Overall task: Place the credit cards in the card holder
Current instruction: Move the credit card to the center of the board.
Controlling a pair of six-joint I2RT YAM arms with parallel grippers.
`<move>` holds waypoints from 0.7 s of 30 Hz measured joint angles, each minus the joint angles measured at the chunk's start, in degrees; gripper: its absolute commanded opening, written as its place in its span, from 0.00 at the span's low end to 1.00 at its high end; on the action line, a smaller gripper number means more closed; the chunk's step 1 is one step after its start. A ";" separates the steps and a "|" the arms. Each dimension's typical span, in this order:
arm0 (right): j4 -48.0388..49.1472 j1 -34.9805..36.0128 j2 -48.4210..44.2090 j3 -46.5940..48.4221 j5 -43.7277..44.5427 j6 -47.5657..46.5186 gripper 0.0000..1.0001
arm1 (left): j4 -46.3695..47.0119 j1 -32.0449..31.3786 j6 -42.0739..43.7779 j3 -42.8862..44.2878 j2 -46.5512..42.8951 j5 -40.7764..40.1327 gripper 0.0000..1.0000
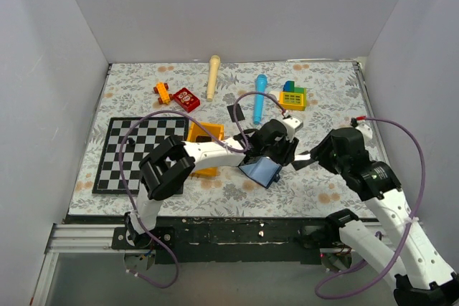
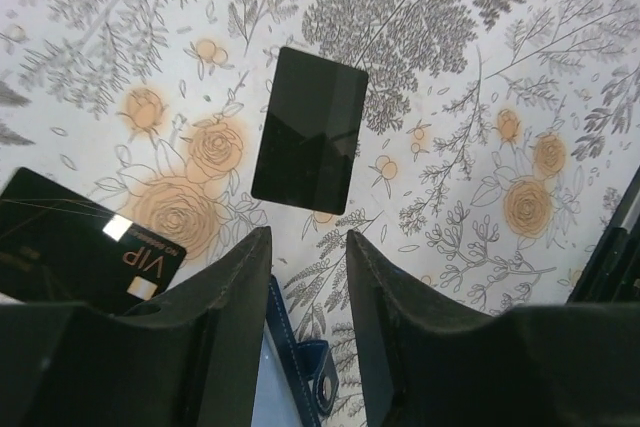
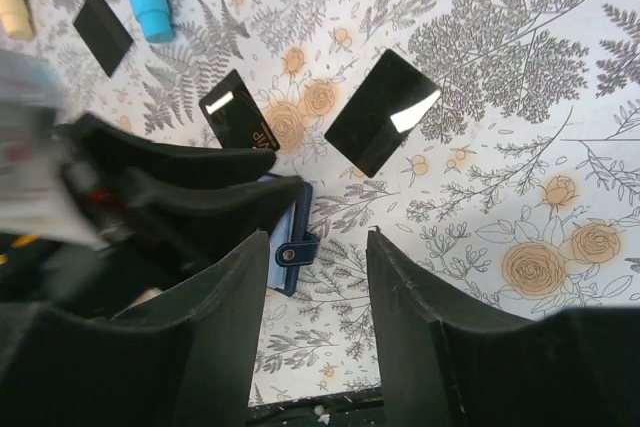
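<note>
Credit card point(image 2: 310, 130) flat, long axis away from left pincer point(image 2: 308, 237)

Left arm point(image 1: 211, 152) and right arm point(image 1: 393, 213): white links, black joints. Purple cable point(image 1: 420, 170) on each. Fingers point(image 2: 225, 337) matte black, wedge-shaped.

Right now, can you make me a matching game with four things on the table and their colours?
Things:
1. checkerboard
2. tube
3. stick
4. card

Colours:
A. cream
B. shiny black
C. black and white
D. light blue

Right pairs: 1-C, 2-D, 3-A, 4-B.
</note>
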 measured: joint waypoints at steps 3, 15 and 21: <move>-2.73 -0.20 -2.29 2.78 1.31 0.33 0.64 | -0.26 -0.81 0.94 1.05 3.89 0.57 0.51; -8.28 -0.42 -6.84 7.21 3.41 0.26 0.65 | -1.57 -1.05 5.29 7.78 8.70 -1.75 0.60; -10.51 -0.42 -10.05 8.55 4.37 0.24 0.64 | -0.48 -1.05 7.43 13.22 12.13 -1.79 0.55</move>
